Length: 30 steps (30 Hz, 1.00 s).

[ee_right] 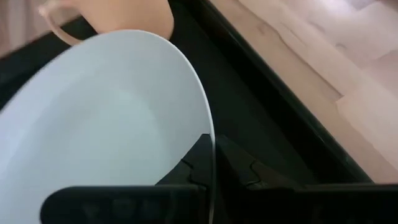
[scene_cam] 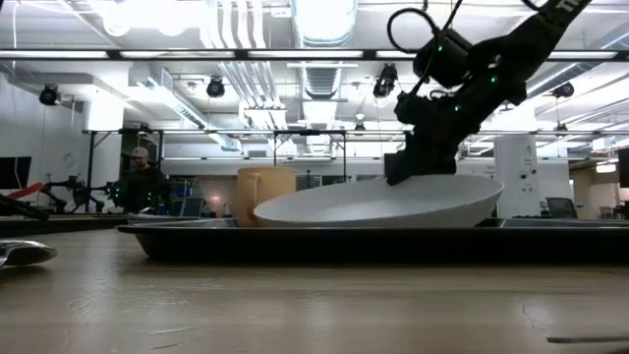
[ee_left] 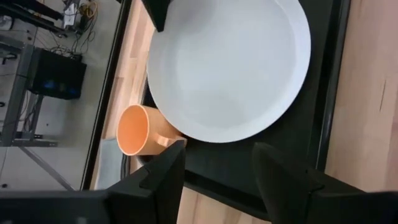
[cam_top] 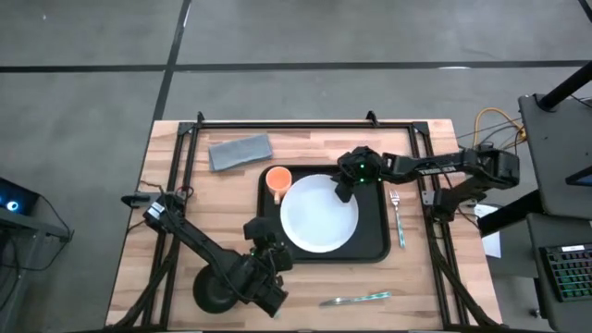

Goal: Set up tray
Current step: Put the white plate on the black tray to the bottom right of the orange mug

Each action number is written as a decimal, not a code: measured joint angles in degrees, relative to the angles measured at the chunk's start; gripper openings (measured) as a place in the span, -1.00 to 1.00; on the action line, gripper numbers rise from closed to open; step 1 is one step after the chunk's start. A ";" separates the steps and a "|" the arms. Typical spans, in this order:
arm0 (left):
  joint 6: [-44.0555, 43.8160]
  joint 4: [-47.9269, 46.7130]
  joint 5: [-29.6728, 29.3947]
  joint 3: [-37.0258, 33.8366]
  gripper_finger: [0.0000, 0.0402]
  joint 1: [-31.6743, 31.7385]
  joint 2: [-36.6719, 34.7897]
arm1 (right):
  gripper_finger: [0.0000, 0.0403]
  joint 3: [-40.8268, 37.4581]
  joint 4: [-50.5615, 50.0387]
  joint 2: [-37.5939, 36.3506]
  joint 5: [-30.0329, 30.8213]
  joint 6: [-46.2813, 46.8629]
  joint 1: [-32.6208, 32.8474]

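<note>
The black tray (cam_top: pixel 379 248) lies in the middle of the table. On it are a white plate (cam_top: pixel 319 217) and an orange cup (cam_top: pixel 278 178) at the plate's far left. My right gripper (cam_top: pixel 345 191) is shut on the plate's far right rim. My left gripper (ee_left: pixel 217 171) hangs open above the tray's near left corner, touching nothing. In the low view the plate (scene_cam: pixel 383 205) sits tilted, its right side higher. My right gripper pinches the plate's rim (ee_right: pixel 209 146) between its two fingers, one on the plate's upper face and one on the outer side. The fingers slant down from the table's far right. The plate is tilted, with its left part (scene_cam: pixel 270 218) low on the tray.
A fork (cam_top: pixel 398 217) lies on the wood right of the tray. Another utensil (cam_top: pixel 356 298) lies near the table's front edge. A grey cloth (cam_top: pixel 240 151) lies at the far left. A dark round bowl (cam_top: pixel 211 292) sits at the near left, under my left arm.
</note>
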 joint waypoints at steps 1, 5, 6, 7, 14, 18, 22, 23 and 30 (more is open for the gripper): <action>-0.03 -0.01 0.00 -0.08 -0.16 -0.04 0.00 | -0.96 0.00 0.54 0.85 0.19 -0.28 -0.02; -0.62 0.19 0.01 -0.16 -0.16 -0.44 0.00 | -0.96 0.00 1.81 4.57 1.18 -1.09 -0.02; -0.72 0.17 0.00 -0.16 -0.16 -0.51 0.00 | -0.96 0.00 2.49 5.58 1.39 -1.31 -0.02; -1.00 0.19 0.00 -0.16 -0.16 -0.53 0.00 | -0.96 0.00 3.46 6.52 1.63 -1.50 -0.02; -1.34 0.21 0.08 -0.16 -0.16 -0.57 0.00 | -0.96 0.02 11.71 11.33 2.51 -1.76 -0.04; -1.59 0.19 0.17 -0.18 -0.16 -1.10 0.00 | -0.96 0.02 11.16 11.33 2.60 -2.89 -0.67; -1.84 0.22 0.23 -0.18 -0.16 -1.40 0.00 | -0.95 0.03 7.64 10.35 2.26 -5.09 -0.85; -1.84 0.20 0.22 -0.18 -0.16 -1.44 0.00 | -0.94 0.04 6.70 10.10 1.89 -5.71 -0.85; -2.28 0.22 0.22 -0.18 -0.16 -1.42 0.00 | -0.64 0.02 5.87 9.32 -0.48 -6.33 -0.79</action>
